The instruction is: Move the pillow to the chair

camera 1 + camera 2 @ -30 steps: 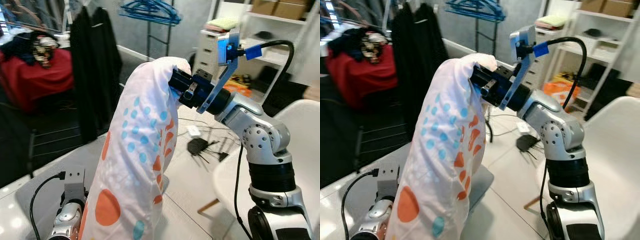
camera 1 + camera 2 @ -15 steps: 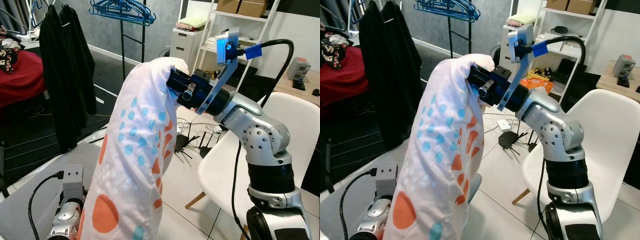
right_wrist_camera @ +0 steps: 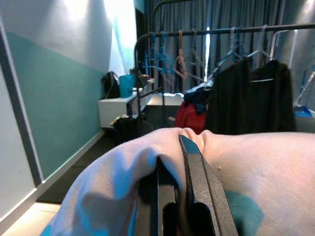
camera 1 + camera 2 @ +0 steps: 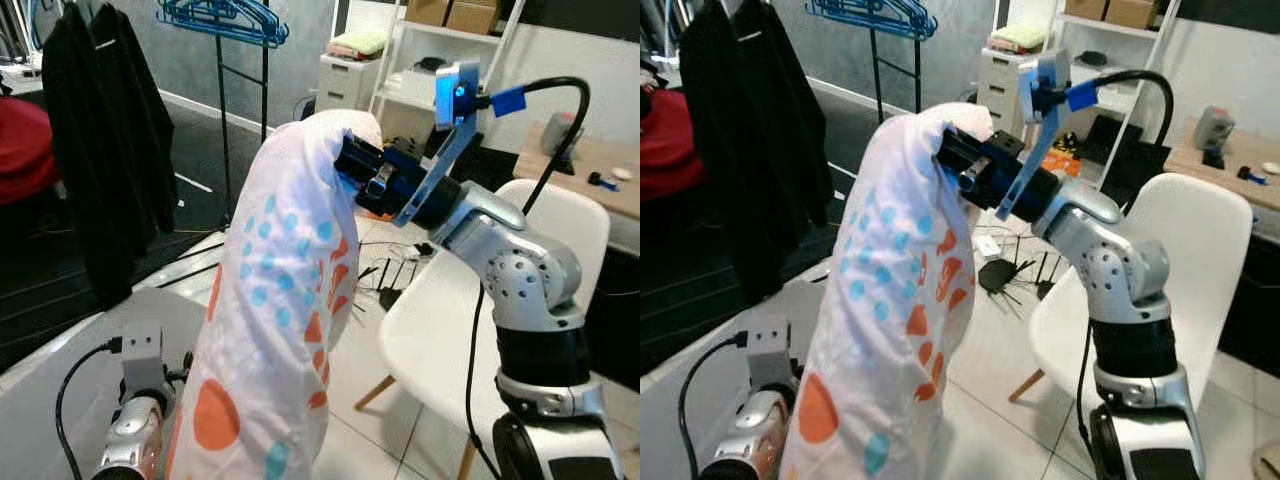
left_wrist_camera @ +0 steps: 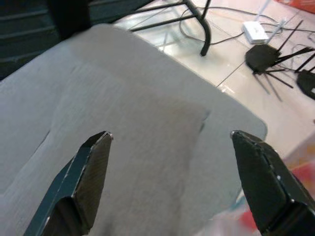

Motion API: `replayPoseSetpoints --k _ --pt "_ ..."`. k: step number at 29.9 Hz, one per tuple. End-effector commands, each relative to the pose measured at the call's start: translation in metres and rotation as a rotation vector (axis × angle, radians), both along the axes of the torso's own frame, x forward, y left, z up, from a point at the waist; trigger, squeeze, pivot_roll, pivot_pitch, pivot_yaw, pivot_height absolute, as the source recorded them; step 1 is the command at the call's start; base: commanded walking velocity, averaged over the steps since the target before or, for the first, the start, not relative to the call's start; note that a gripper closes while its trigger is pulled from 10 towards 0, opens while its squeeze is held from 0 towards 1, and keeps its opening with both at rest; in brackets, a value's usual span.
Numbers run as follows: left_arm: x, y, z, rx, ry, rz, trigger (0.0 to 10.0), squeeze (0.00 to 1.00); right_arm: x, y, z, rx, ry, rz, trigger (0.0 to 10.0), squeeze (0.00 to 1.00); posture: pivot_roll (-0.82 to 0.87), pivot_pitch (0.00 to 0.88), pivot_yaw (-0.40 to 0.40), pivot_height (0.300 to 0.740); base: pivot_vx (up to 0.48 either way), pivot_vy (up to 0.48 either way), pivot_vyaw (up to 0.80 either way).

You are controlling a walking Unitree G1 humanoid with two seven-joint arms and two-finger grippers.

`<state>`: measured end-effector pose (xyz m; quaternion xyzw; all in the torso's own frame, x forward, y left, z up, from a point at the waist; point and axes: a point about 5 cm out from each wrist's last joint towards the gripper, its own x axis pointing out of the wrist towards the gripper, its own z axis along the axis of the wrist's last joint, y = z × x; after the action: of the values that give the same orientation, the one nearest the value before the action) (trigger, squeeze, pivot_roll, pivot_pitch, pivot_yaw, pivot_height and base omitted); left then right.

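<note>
A white pillow (image 4: 285, 300) with blue and orange dots hangs upright in front of me, held by its top end. My right gripper (image 4: 352, 160) is shut on that top end, its fingers (image 3: 189, 182) pinching the fabric. The white chair (image 4: 450, 330) stands on the tiled floor to the right, just behind my right arm. My left gripper (image 5: 170, 142) is low at the left, open, with nothing between its fingers (image 5: 88, 172); it hovers over a grey mat (image 5: 123, 113).
A clothes rack with a black coat (image 4: 95, 130) and blue hangers (image 4: 225, 20) stands at the back left. White shelves (image 4: 440, 60) line the back wall. Routers and cables (image 4: 395, 275) lie on the floor. A wooden desk (image 4: 590, 165) is at the far right.
The view has swung to the right: the white chair now shows more fully and nearer, and the red heap has slid off to the left. Both arms and the pillow have swung with the view.
</note>
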<state>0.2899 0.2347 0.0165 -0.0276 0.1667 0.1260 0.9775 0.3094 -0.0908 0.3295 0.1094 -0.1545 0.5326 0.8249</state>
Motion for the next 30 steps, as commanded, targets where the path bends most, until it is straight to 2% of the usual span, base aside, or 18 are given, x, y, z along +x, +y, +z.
replayPoseSetpoints --k 1,7,13,17,30 --pt "0.0002 -0.0038 -0.0016 -0.009 0.009 -0.007 10.0 0.0 -0.0066 -0.0062 0.0147 0.044 -0.063 -0.002 10.0 0.0 -0.17 0.0 -0.063 0.74 0.0 0.0 -0.59" --pt "0.0004 -0.0046 -0.0005 0.025 0.007 -0.035 10.0 0.0 -0.0068 -0.0066 0.0149 0.047 -0.062 -0.007 10.0 0.0 -0.17 0.0 -0.059 0.74 0.0 0.0 -0.58" --pt "0.0006 -0.0063 -0.0001 0.022 0.003 -0.05 10.0 0.0 -0.0062 -0.0072 0.015 0.057 -0.057 -0.015 10.0 0.0 -0.17 0.0 -0.059 0.74 0.0 0.0 -0.57" --pt "0.0003 -0.0086 -0.0012 0.013 0.01 -0.07 10.0 0.0 -0.0059 -0.0074 0.0151 0.068 -0.055 -0.018 10.0 0.0 -0.17 0.0 -0.059 0.74 0.0 0.0 0.0" --pt "0.0005 -0.0124 -0.0014 0.005 0.01 -0.09 10.0 0.0 -0.004 -0.0088 0.0134 0.077 -0.042 -0.045 10.0 0.0 -0.17 0.003 -0.056 0.74 0.0 -0.47 0.0"
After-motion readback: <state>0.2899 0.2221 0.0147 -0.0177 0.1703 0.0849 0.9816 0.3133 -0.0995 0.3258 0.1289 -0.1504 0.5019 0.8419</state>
